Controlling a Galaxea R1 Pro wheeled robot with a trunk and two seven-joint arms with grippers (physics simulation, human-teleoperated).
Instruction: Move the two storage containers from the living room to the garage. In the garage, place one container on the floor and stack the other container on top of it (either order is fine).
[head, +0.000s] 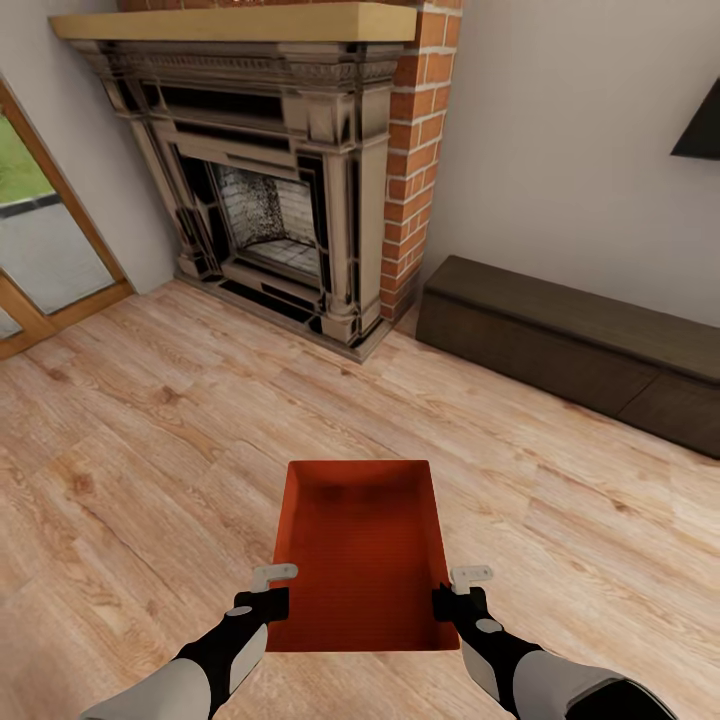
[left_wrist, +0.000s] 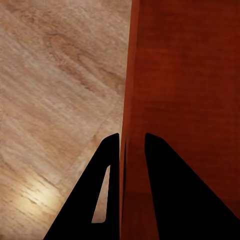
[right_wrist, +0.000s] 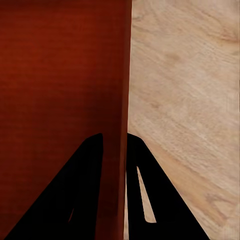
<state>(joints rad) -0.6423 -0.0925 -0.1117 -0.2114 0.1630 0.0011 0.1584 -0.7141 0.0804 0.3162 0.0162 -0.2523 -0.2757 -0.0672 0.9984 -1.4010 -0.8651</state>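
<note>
I see an evenly lit, soft, slightly blurry render. Daylight enters through the glass door (head: 40, 240) at my left. The storage container (head: 362, 555) has a shadowed far inner end. On the left wrist view, a warm glare patch lies on the wood-plank floor (left_wrist: 40, 195); the gripper fingers (left_wrist: 175, 200) are black silhouettes.

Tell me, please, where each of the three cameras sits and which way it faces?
Head view: from the robot's head, forward and down onto the storage container, fireplace and bench; both forearms show.
Left wrist view: along the left pincer, straddling the container's wall.
Right wrist view: along the right pincer, likewise.
All share the container and wood floor.
</note>
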